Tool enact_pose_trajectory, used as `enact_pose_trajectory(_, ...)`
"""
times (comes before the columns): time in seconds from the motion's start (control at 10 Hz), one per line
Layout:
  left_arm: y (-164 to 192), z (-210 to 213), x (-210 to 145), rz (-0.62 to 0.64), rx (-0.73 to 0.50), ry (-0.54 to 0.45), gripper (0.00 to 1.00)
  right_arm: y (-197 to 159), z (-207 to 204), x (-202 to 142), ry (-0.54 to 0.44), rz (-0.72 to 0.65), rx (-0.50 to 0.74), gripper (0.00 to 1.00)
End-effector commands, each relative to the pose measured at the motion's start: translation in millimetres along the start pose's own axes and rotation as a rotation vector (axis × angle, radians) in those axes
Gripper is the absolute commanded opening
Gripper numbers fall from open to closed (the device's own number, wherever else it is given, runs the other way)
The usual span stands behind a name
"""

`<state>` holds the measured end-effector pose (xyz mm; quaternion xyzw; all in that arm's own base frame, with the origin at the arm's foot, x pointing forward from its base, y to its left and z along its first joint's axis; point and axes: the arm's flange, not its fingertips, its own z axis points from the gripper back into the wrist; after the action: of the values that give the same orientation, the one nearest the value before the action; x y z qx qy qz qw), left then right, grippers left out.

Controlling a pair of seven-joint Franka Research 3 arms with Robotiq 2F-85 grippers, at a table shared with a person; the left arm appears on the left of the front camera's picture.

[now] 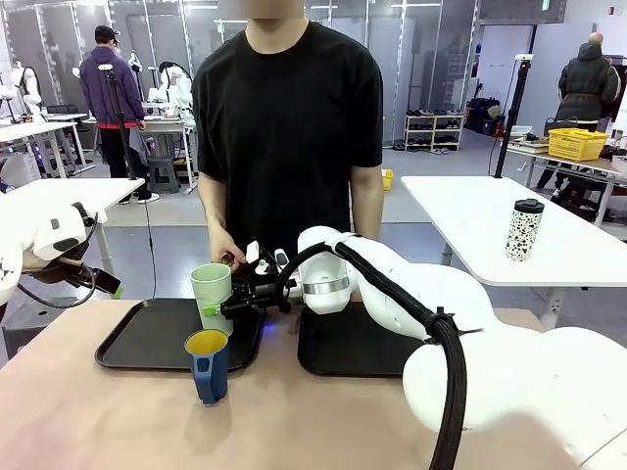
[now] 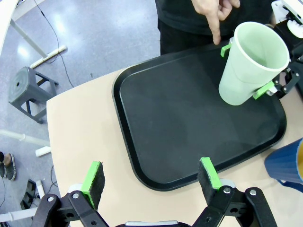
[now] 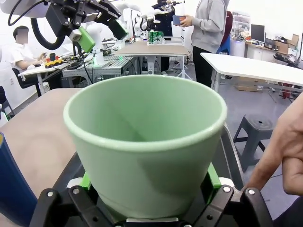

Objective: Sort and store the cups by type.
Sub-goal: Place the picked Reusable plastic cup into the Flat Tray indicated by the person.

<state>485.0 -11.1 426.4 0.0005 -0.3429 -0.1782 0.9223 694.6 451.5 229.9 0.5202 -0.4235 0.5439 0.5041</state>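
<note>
Pale brown table (image 1: 98, 421) carries the flat black rectangular plastic tray on my L side (image 2: 180, 127), which is my ref point. A second black tray (image 1: 362, 348) sits just beside its R edge.

The tall pale mint-green plain handleless tumbler (image 2: 251, 61) is over the ref tray's far R corner and leans a bit. Can't tell if its base is down. The shorter dark blue handled mug w/ yellow-orange inside (image 1: 208, 367) stands on the table just off the tray's near R corner.

My R pincer (image 2: 244, 71) is clamped across the tumbler's sides. My L pincer (image 2: 151, 177) is spread wide w/ nothing in it, up off the tray's L edge.

The person's hand (image 2: 215, 12) points a finger down at the tray's far edge, close to the tumbler rim.

Risks:
- Letting go while the tumbler leans could topple it.
- Any sideways shift may bump that finger.
- L reaching for the mug could clip my R arm.
</note>
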Motion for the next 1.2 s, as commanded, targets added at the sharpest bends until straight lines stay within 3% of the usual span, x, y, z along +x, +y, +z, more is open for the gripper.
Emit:
enact_pose_trajectory(0.0,1,2,1,-0.016,0.007,0.007,1.0,-19,-1,6,0.035,-0.027,0.008,1.0)
enact_pose_trajectory(1.1,1,2,1,-0.016,0.007,0.007,1.0,9,33,0,0.124,-0.048,0.008,1.0)
